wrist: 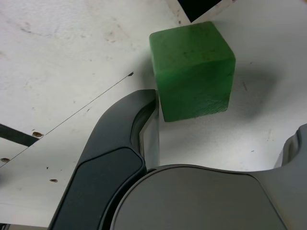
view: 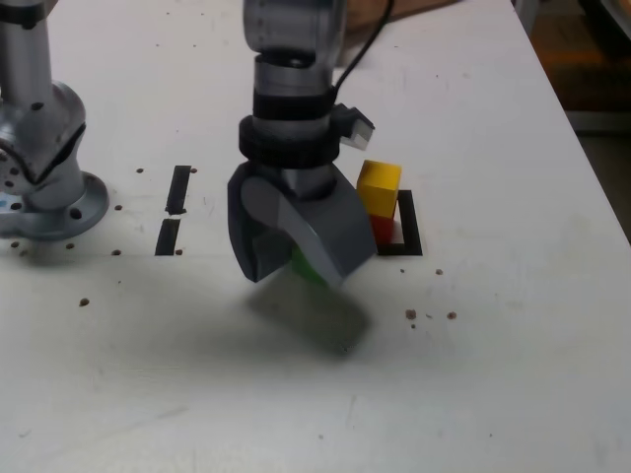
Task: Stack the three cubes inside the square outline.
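A yellow cube (view: 379, 187) sits on top of a red cube (view: 383, 233) inside the black square outline (view: 410, 235). Just to the exterior view's left of that stack, a green cube (view: 308, 267) (wrist: 192, 67) rests on the white table, mostly hidden by my gripper (view: 299, 272) (wrist: 223, 115). The gripper is lowered over the green cube and open, one finger on each side. In the wrist view one finger (wrist: 144, 115) is close against the cube's side. The other finger (wrist: 295, 143) stands well apart from it.
Two short black strips (view: 178, 187) (view: 168, 236) lie on the exterior view's left. The arm's grey base (view: 44, 187) stands at the far left. Small dark holes and specks (view: 429, 315) dot the table. The table's edge (view: 582, 128) runs along the right.
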